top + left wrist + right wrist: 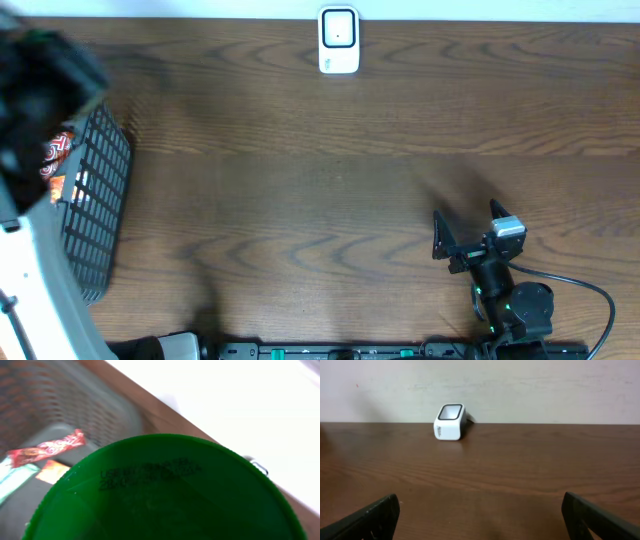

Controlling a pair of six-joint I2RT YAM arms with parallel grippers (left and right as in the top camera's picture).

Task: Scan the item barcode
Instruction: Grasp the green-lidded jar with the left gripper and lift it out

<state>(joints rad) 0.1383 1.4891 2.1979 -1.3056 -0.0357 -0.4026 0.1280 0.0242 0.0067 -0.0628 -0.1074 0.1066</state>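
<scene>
A big round green lid (pixel 165 490) fills the left wrist view, very close to the left arm (pixel 40 85) over the basket (pixel 100 215) of snacks. I cannot tell if those jaws grip it. The right gripper (pixel 468 212) is wide open, holds nothing, and faces the white scanner (pixel 339 40), well apart from the lid.

My right gripper (pixel 468 222) has flat black fingers and a silver wrist block. The right arm (pixel 522 306) is black with small green lights, and a black cable (pixel 608 297) loops off to the right. My left arm (pixel 28 260) shows a white link and a blurred black mass.
</scene>
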